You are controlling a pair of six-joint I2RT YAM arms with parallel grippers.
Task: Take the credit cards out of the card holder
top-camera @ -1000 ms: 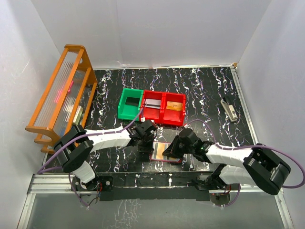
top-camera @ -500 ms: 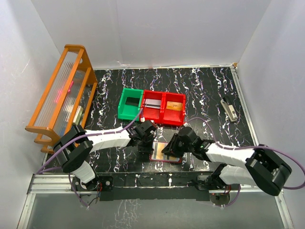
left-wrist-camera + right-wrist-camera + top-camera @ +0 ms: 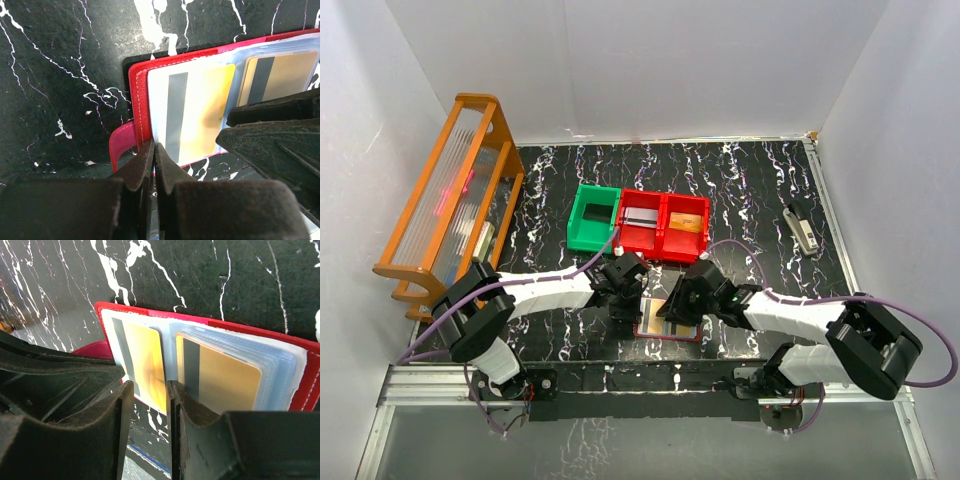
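Card holder [image 3: 292, 371] under tilted right hand [image 3: 147, 390]

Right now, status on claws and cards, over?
Left claw shut at card holder edge. Right claw open, at edge of gold card. That and second card both sleeved. Nothing in the way.

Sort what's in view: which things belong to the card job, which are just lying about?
Job: open card holder; credit cards in its sleeves; perhaps red bins, with flat pieces inside.
Lying about: green bin; orange rack; small grey object at right.
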